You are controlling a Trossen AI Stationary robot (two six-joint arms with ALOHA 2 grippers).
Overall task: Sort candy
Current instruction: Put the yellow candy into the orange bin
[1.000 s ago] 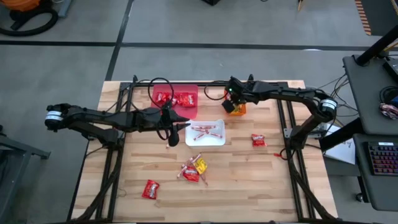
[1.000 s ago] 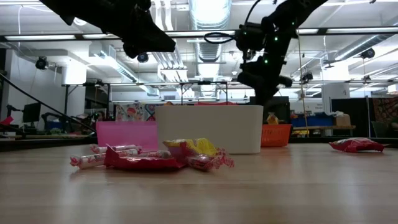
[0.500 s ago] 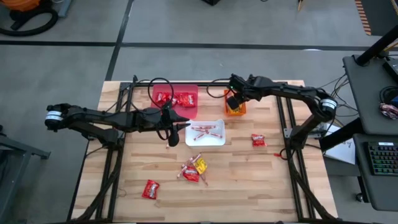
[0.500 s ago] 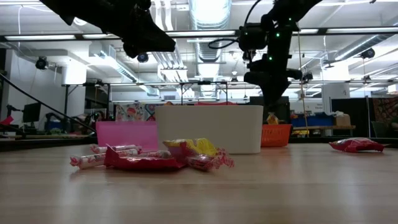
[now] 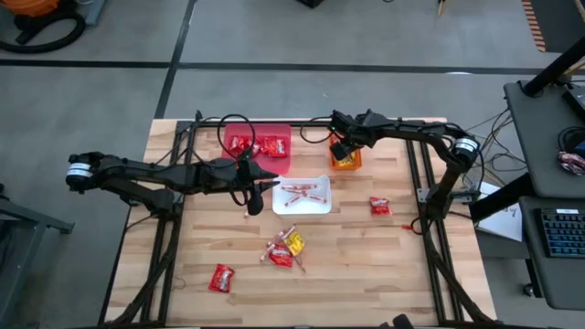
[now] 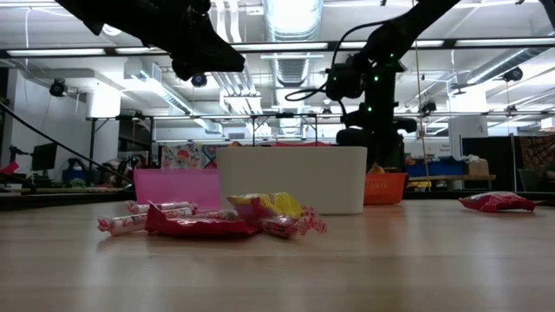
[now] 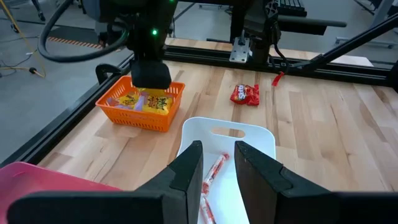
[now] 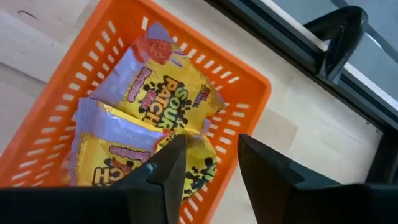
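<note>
My right gripper (image 8: 211,142) stands open just above the orange bin (image 8: 251,77), fingers pointing steeply down over the yellow packets (image 8: 177,102) that lie in it; in the high view it is at the far middle (image 5: 340,148). My left gripper (image 7: 217,146) hovers open over the white bin's (image 7: 261,140) left end, with nothing between its fingers. Red-and-white sticks (image 5: 302,193) lie in the white bin, and red packets (image 5: 259,145) in the pink-red bin (image 5: 283,135). A mixed pile of candy (image 5: 283,249) lies on the table toward its near edge.
One red packet (image 5: 379,206) lies right of the white bin, another (image 5: 221,278) near the front left. Black frame rails (image 5: 416,174) run along the table's sides and far edge. Bare wood lies at the front right.
My right gripper has gone down toward the orange bin and tipped more steeply downward; in the low view it has sunk behind the white bin's rim. My left arm has kept still.
</note>
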